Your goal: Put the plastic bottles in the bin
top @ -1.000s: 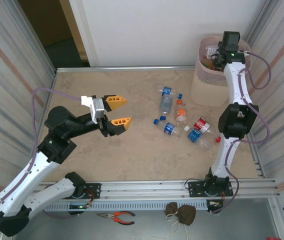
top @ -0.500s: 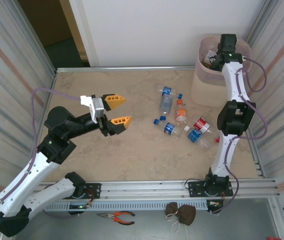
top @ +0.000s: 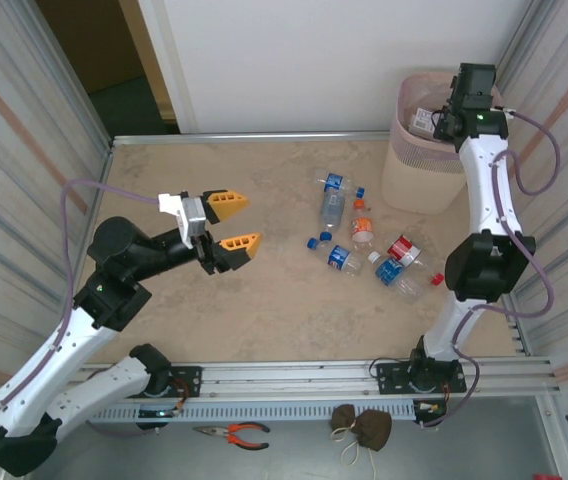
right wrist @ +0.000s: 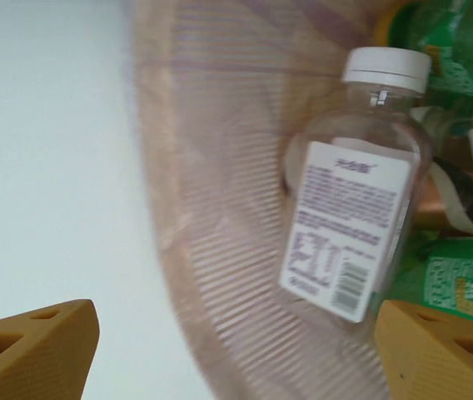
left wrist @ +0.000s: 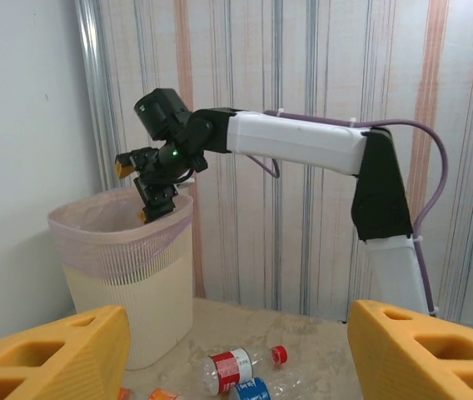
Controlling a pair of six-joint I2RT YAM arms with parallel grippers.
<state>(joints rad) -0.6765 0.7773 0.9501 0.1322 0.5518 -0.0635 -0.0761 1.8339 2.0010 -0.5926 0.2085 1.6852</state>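
So, your bottles. I count about six loose plastic bottles [top: 333,207] lying on their sides on the table [top: 214,310], just in front of the bin [top: 414,185] and off toward the left arm's side of it. Two or so are clear with blue caps, two have blue labels, one is orange, and one is red-labelled with a red cap. They overlap a bit, so treat that number as rough.

Inside the bin you've got one clear bottle [right wrist: 349,217] with a white cap and a white printed label leaning on the ribbed wall, plus at least two green ones [right wrist: 453,287] right beside it.

There's just the one bin: pale pink-beige, tapered, with a mesh band up top.

Your right gripper [left wrist: 146,190] hangs over the bin's mouth with its jaws spread wide and nothing between them. Your left gripper [top: 254,220] sits well away from the bin, across the table, jaws apart and empty too.
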